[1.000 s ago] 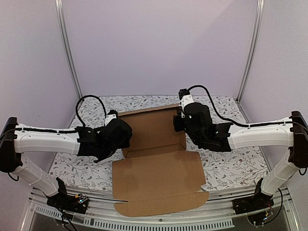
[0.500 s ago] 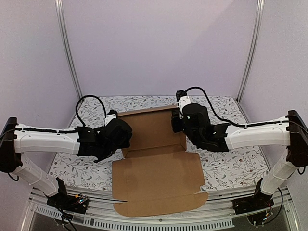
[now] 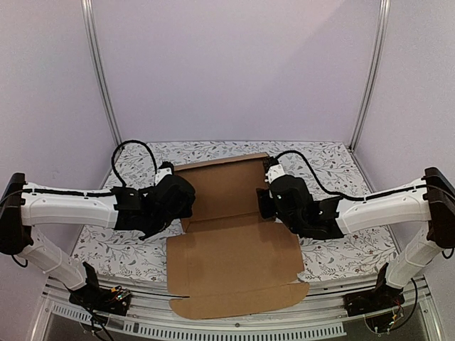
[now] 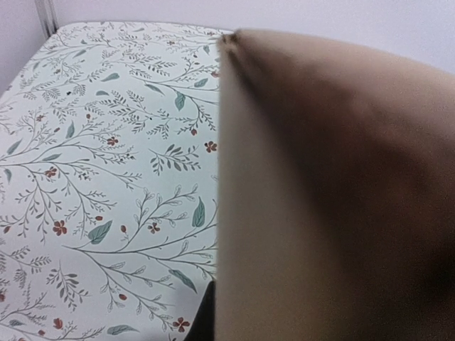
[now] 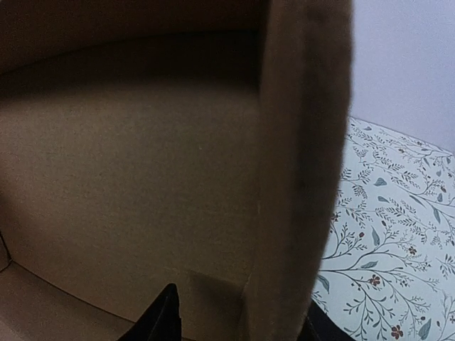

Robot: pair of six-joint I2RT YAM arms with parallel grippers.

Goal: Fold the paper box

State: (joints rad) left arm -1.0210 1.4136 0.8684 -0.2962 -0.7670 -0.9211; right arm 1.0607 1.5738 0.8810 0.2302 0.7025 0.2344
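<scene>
The paper box (image 3: pixel 227 249) is a brown cardboard sheet in the middle of the table. Its back half has raised walls and its front flap lies flat over the near edge. My left gripper (image 3: pixel 183 202) is at the box's left wall. In the left wrist view one dark fingertip (image 4: pixel 206 316) presses against that wall (image 4: pixel 334 199), and the other finger is hidden behind it. My right gripper (image 3: pixel 264 202) is at the right wall. In the right wrist view the jaws (image 5: pixel 240 323) stand apart around the upright wall (image 5: pixel 298 142), with the left fingertip (image 5: pixel 165 316) inside the box.
The floral tablecloth (image 3: pixel 334 241) covers the table on both sides of the box. Metal frame posts (image 3: pixel 370 78) and plain walls close in the back. The near table rail (image 3: pixel 234 323) runs under the box's front flap.
My right gripper has slid along the right wall toward the near side and lower. The left arm and the box have barely moved.
</scene>
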